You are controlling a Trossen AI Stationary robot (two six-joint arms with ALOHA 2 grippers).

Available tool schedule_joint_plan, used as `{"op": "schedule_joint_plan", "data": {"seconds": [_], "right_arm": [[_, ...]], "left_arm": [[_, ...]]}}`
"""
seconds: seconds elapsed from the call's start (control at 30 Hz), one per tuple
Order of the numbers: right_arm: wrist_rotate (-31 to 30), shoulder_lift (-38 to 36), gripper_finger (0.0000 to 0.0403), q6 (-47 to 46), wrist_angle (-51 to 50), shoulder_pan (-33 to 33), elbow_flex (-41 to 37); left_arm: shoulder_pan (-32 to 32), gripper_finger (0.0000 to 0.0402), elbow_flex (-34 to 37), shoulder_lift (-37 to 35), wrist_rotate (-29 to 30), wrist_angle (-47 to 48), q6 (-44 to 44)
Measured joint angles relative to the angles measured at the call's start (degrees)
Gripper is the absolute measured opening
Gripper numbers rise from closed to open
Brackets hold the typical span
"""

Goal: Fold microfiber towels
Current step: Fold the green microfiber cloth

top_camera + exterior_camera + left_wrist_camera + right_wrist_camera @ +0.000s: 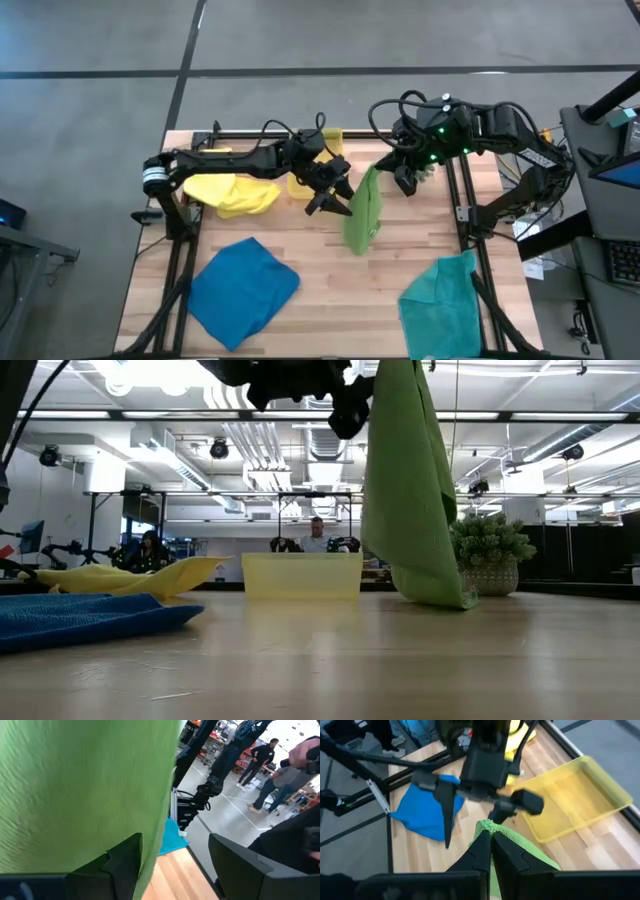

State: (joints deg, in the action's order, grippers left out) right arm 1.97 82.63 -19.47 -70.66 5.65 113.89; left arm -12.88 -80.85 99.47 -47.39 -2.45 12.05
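The right end effector (491, 836) is pinching the top edge of the soft lime green microfiber towel (362, 210) between its closed fingers, and the cloth is hanging down in a long drape over the middle of the wooden slatted desk (330, 270), its lowest corner just brushing the surface in the low view. The left end effector (338, 197) is hovering right beside the dangling cloth with its two dark fingers spread apart and nothing between them (from its own wrist camera the green fabric is filling most of the view next to one finger (112, 865)). The crumpled yellow microfiber towel (235, 193) is lying on the desk under the left arm, and the translucent yellow-green rectangular plastic bin (575, 795) is sitting just beyond it. The rumpled royal blue microfiber towel (240, 288) is lying at the near left of the desk, and the teal microfiber towel (440, 300) is lying at the near right edge. A small round spiky green plant (488, 555) is standing behind the hanging cloth.
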Motion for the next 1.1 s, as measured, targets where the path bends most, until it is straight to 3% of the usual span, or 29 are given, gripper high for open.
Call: {"op": "schedule_joint_plan", "data": {"seconds": [0.4,0.73,0.93,1.1], "right_arm": [[-2.16,-0.09,0.0008,0.21,2.09,0.19,0.11],[-2.23,-0.15,0.0008,0.95,2.26,0.42,0.17],[-2.23,-0.20,0.0008,1.52,2.28,0.42,1.43],[-2.20,-0.20,0.0008,1.70,1.90,0.39,2.61]], "left_arm": [[0.14,0.0217,1.72,1.74,1.38,0.65,-0.52],[0.14,0.0217,1.94,3.41,4.74,13.77,-8.44],[0.19,0.0216,3.45,5.08,5.29,15.48,-10.10],[0.19,0.0179,5.94,4.88,9.40,14.45,-12.89]]}}
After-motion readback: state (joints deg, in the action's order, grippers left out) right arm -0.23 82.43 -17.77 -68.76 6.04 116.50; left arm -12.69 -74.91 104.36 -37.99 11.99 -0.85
